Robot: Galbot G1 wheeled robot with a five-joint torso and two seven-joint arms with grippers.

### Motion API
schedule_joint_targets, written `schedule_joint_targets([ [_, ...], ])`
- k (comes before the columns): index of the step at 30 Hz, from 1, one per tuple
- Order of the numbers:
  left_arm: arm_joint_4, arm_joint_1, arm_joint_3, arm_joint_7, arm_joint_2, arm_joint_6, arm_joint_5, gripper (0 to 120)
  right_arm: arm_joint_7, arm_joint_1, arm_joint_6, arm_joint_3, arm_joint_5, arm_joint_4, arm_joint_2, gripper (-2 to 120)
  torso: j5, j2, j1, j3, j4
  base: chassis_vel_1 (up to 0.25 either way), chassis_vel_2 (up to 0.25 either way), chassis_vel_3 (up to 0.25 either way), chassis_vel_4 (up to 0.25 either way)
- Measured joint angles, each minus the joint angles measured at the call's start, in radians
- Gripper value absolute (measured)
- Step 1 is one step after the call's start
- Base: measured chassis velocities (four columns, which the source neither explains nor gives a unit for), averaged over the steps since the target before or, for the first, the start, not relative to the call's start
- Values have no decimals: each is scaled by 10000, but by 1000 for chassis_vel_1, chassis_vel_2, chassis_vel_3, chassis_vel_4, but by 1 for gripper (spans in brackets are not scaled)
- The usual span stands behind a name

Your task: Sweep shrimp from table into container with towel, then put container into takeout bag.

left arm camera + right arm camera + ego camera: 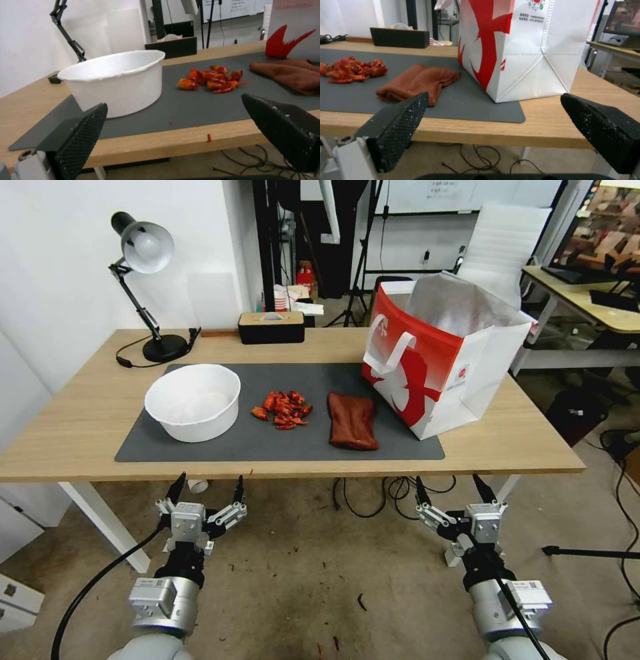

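On the dark grey mat of the wooden table [73, 427] a white round container [193, 401] stands at the left. A small heap of red-orange shrimp [283, 409] lies in the middle, and a brick-red towel [352, 421] lies to its right. The red-and-white takeout bag [440, 370] stands open at the right, foil lining showing. My left gripper [208, 488] and right gripper [453, 488] both are open above table height, just in front of the table's front edge, holding nothing. The left wrist view shows the container [116, 80] and shrimp [213, 79]; the right wrist view shows the towel [416, 83] and bag [526, 47].
A black desk lamp [143, 280] and a black tissue box [271, 327] stand at the table's back. One stray red bit [209, 137] lies on the bare wood by the front edge. A second desk with a monitor [600, 233] is at the far right. Cables trail on the floor.
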Motion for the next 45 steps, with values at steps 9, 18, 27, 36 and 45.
schedule_joint_targets([
  [9,0,0,0,0,0,0,0,100,0,0,0,0,0,0,0,100,0,0,0,0,0,0,0,0,0],
  [18,0,-5,-3,-6,14,13,-19,100,0,0,0,0,0,0,0,100,-1,-2,0,0,1,0,0,0,0],
  [27,-635,-676,-1159,-1357,1825,2360,-2286,100,-1562,242,-1286,930,1394,403,-928,100,-1,-2,0,0,0,0,0,0,0],
  [36,-787,-762,-1477,-1597,2183,3050,-2781,100,-4216,659,-3459,2515,3735,1091,-2482,100,0,-2,0,0,0,0,0,0,0],
  [45,-779,-756,-1526,-1571,2231,3023,-2759,100,-5184,812,-4252,3090,4589,1342,-3044,100,1,-2,0,0,0,0,0,0,0],
])
